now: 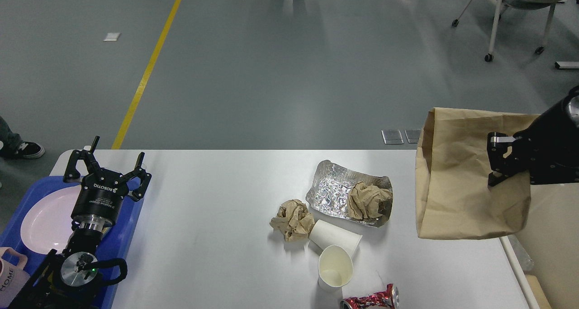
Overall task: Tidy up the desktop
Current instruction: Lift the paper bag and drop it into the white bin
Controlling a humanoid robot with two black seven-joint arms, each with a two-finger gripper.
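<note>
The big white desktop (pixel 217 218) fills the lower part of the view, with the gray floor beyond its far edge.

My right gripper (pixel 496 159) is up in the air past the right end of the desktop. Its two black fingers are pinched on a brown paper bag (pixel 461 178). The bag hangs flat and wide from the fingers. Its bottom edge hangs over the right end of the desktop, and it is not lying on it.

My left gripper (pixel 106 164) is at the left end of the desktop. Its fingers are spread wide apart and there is nothing between them. It sits over the far right corner of a blue tray (pixel 131 218). On the tray lies a pink plate (pixel 45 223), and a pink mug (pixel 11 277) with the word HOME peeks in at the near left corner.

To the right of the middle of the desktop is a little pile of trash. A shiny foil tray (pixel 330 191) lies open with a ball of crumpled brown paper (pixel 368 200) in its right end. Another crumpled brown paper ball (pixel 293 219) lies just left of the foil tray. A white paper cup (pixel 337 237) lies on its side, touching that ball. A second paper cup (pixel 334 269) stands just in front of it, open side up. A squashed red can (pixel 373 298) lies at the near edge of the desktop.

A cream bin (pixel 549 254) stands right of the desktop.
</note>
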